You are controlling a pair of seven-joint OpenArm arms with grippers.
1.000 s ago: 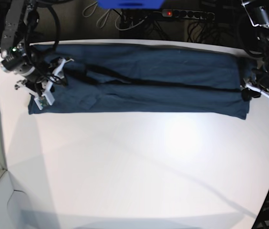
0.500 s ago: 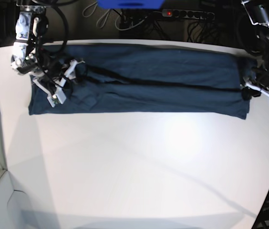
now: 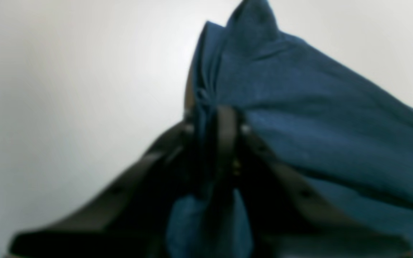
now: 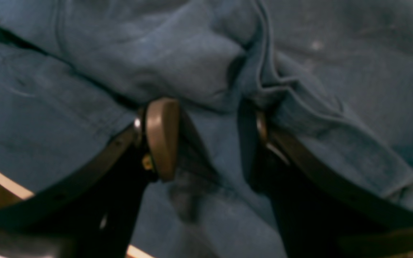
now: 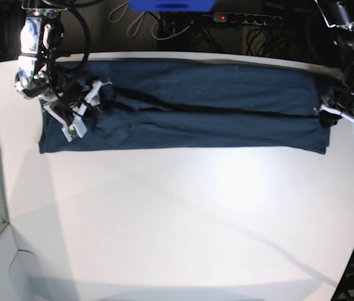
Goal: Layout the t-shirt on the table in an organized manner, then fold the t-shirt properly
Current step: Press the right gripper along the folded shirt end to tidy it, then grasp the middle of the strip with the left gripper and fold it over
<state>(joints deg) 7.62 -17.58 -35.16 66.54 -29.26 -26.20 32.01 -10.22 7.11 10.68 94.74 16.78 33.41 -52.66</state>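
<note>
Navy shirt point(image 5: 189, 106) lying as long folded band along far side of table point(image 5: 183, 219). Your left gripper point(image 3: 213, 125) pinching shirt end tight, anchoring it. Your right gripper point(image 4: 206, 132) spread wide, hovering over folds, gripping nothing, likely lining up next pinch.

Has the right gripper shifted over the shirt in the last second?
No. The right gripper has stayed in place above one end of the t-shirt, jaws open over the cloth.
</note>
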